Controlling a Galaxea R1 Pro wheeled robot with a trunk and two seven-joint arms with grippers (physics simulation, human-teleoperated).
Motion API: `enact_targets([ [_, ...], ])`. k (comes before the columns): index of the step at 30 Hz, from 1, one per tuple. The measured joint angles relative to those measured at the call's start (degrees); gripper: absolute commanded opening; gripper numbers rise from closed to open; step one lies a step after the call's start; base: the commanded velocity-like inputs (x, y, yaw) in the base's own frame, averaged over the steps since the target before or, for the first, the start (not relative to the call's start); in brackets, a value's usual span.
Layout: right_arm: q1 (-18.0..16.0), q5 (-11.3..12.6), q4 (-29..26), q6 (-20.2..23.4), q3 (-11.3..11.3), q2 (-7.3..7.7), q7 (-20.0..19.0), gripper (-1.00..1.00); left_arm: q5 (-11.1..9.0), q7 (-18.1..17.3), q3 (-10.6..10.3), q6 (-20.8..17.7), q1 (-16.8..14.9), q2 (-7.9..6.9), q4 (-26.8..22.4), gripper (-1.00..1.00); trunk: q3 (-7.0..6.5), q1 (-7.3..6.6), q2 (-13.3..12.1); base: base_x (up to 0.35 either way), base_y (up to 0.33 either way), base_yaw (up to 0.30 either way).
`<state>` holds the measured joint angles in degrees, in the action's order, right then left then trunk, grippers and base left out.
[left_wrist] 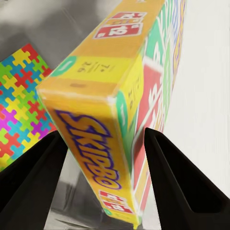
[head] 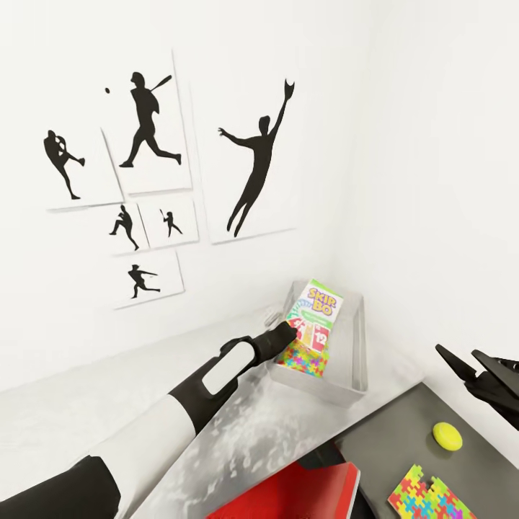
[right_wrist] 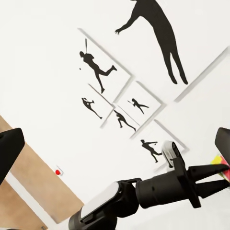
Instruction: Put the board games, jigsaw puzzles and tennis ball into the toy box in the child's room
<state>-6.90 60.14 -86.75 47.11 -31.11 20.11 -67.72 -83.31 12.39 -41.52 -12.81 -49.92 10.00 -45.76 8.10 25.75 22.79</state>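
My left gripper [head: 288, 333] is shut on the SKIP BO board game [head: 317, 317], a white, green and red box held tilted on edge inside the toy box [head: 357, 346] on the table [head: 216, 432]. In the left wrist view the board game [left_wrist: 110, 96] sits between both fingers [left_wrist: 33, 182]. A jigsaw puzzle [head: 306, 359] lies flat in the toy box beneath it, and the same jigsaw puzzle [left_wrist: 19, 96] appears beside the game. The tennis ball [head: 447, 436] and a second jigsaw puzzle [head: 429, 497] rest on the dark grey end section. My right gripper [head: 456, 352] hovers open above that section.
The toy box stands in the corner against white walls hung with baseball silhouette pictures [head: 148, 130]. A flat red object [head: 310, 490] sits at the table's near edge. The right wrist view looks at my left forearm [right_wrist: 158, 184] and the pictures [right_wrist: 98, 67].
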Motion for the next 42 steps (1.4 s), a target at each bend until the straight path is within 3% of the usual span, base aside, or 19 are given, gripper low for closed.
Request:
enact_targets([
  [12,0.0,0.0,0.0,0.0,0.0,-0.06,0.0,1.00,-0.1,0.2,-0.3,0.4,0.0,0.00,-2.3,-1.00,1.14,0.00,0.0,0.000,0.000,0.000],
  [19,0.0,0.0,0.0,0.0,0.0,-0.01,0.0,1.00,-0.1,0.9,-2.8,2.7,0.0,0.00,-4.0,-1.00,1.80,0.00,0.0,0.000,0.000,0.000],
  [30,0.0,0.0,0.0,0.0,-0.1,0.00,0.0,1.00,-0.2,8.4,-3.8,3.8,0.0,0.00,-9.0,-1.00,2.84,0.00,0.0,0.000,0.000,0.000],
  [42,0.0,0.0,0.0,0.0,-0.1,0.00,0.0,1.00,-0.4,9.1,-4.0,4.5,0.0,0.00,-9.9,-1.00,3.97,0.00,0.0,0.000,0.000,0.000],
])
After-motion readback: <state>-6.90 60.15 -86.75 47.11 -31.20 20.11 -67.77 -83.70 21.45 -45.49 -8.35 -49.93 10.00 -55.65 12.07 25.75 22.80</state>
